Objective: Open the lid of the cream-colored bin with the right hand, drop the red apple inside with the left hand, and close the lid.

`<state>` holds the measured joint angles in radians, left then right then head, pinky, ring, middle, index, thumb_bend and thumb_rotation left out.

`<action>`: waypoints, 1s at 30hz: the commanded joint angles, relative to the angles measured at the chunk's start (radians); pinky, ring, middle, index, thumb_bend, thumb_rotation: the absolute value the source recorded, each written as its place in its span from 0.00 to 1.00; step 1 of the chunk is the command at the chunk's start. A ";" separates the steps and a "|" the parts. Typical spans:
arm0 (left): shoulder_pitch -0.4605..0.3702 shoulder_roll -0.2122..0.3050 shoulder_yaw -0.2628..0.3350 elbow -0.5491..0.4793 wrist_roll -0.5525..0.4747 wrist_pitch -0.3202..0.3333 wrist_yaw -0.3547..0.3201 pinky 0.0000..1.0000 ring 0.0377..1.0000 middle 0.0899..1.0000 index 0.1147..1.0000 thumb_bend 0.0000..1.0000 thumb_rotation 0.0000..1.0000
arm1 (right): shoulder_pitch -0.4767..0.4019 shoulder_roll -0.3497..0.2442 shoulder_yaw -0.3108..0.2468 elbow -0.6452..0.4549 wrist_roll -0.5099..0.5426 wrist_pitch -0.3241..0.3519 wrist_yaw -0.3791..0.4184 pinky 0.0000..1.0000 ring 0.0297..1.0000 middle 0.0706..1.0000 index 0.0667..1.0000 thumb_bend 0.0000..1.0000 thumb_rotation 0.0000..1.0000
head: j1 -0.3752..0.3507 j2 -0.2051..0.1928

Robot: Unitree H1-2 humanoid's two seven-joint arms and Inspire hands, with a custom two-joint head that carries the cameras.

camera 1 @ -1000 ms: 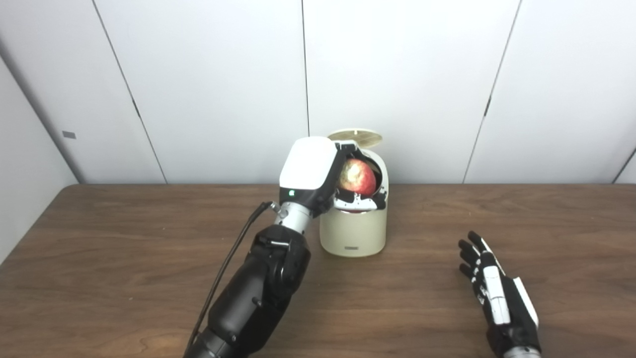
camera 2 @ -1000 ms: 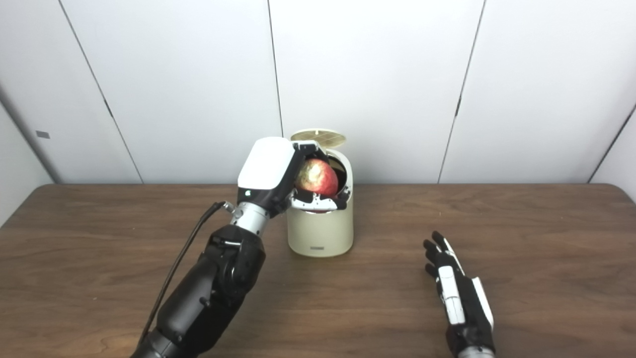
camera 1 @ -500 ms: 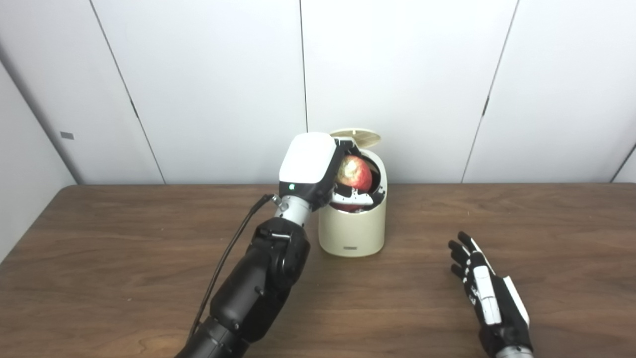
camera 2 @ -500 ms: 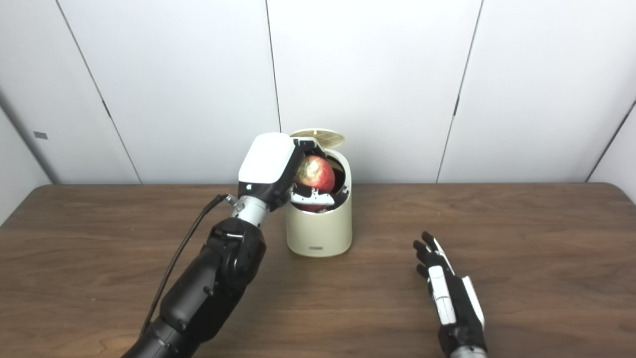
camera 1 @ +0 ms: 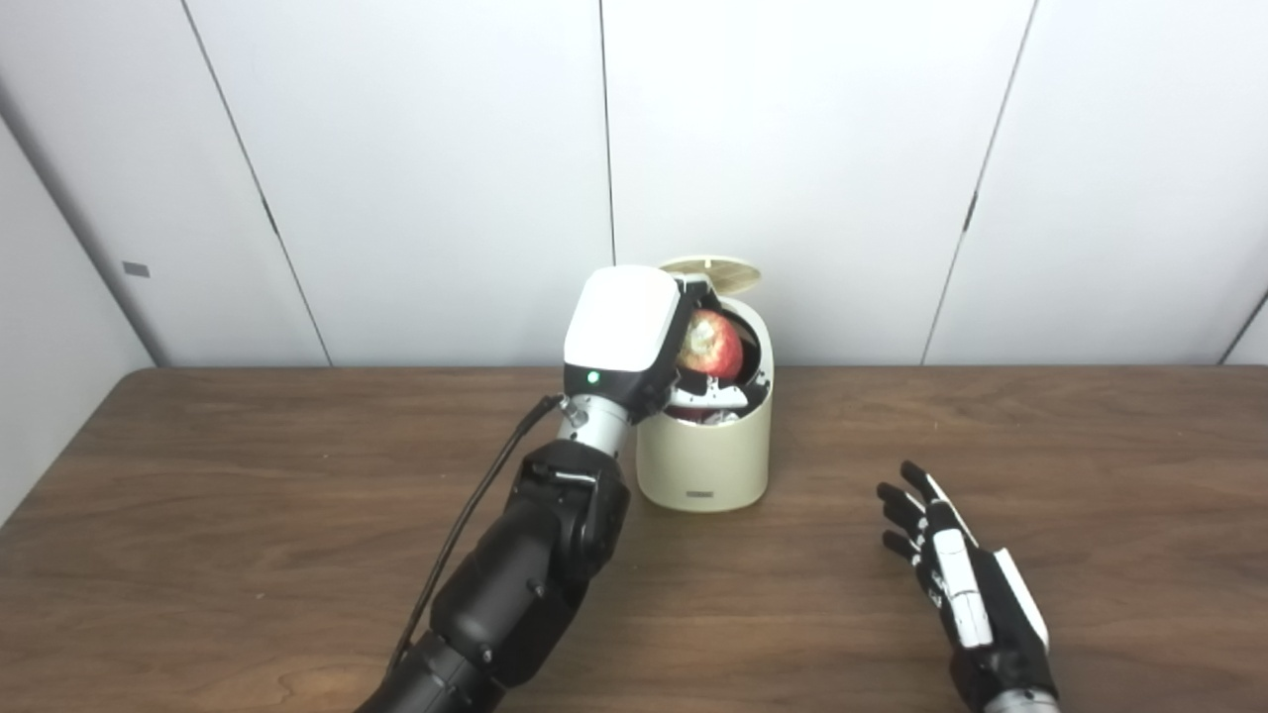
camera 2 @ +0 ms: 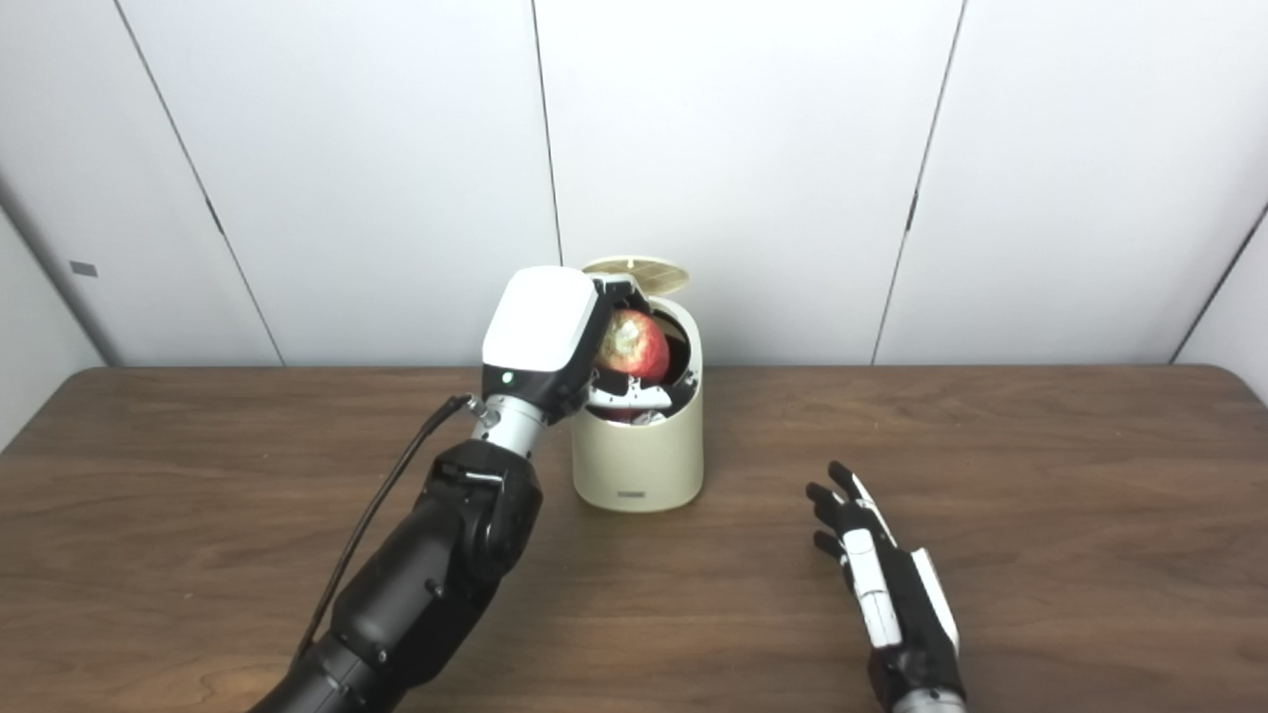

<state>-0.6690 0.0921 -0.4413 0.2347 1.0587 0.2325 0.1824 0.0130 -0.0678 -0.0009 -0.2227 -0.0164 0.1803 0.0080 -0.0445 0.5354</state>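
Observation:
The cream-colored bin (camera 1: 703,456) stands at the back middle of the wooden table, its round lid (camera 1: 711,274) tipped up and open behind the mouth. My left hand (camera 1: 634,342) hovers over the bin's mouth, shut on the red apple (camera 1: 709,347), which sits just above the rim; the fingers curl under it inside the opening. My right hand (camera 1: 966,584) lies low over the table to the front right of the bin, open, fingers spread and holding nothing.
A white panelled wall runs right behind the bin. The brown table (camera 1: 248,495) stretches wide on both sides. A black cable (camera 1: 475,515) hangs along my left forearm.
My left hand has shifted slightly right and lower with the apple, deeper over the bin's mouth. My right hand has slid left, toward the bin.

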 commanded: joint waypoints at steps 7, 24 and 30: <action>-0.036 0.012 -0.011 -0.036 0.027 0.027 -0.040 0.44 0.56 0.61 0.56 0.98 0.15 | -0.025 -0.006 0.009 -0.049 -0.010 -0.004 0.011 0.88 0.90 0.86 0.90 0.60 1.00 | -0.005 0.004; -0.028 0.029 -0.020 -0.060 0.051 0.035 -0.125 0.48 0.63 0.69 0.64 1.00 0.29 | -0.029 -0.006 0.014 -0.042 -0.050 -0.025 0.004 0.84 0.84 0.80 0.80 0.55 1.00 | -0.007 0.002; -0.015 0.004 0.019 -0.058 -0.031 0.003 -0.093 0.49 0.59 0.59 0.56 0.97 0.07 | -0.032 -0.007 0.011 -0.037 -0.044 -0.027 0.007 0.86 0.85 0.80 0.81 0.54 1.00 | -0.004 0.001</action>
<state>-0.6670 0.1002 -0.4392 0.1896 1.0530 0.2487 0.0784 0.0121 -0.0754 0.0094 -0.2362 -0.0657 0.1907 0.0091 -0.0491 0.5354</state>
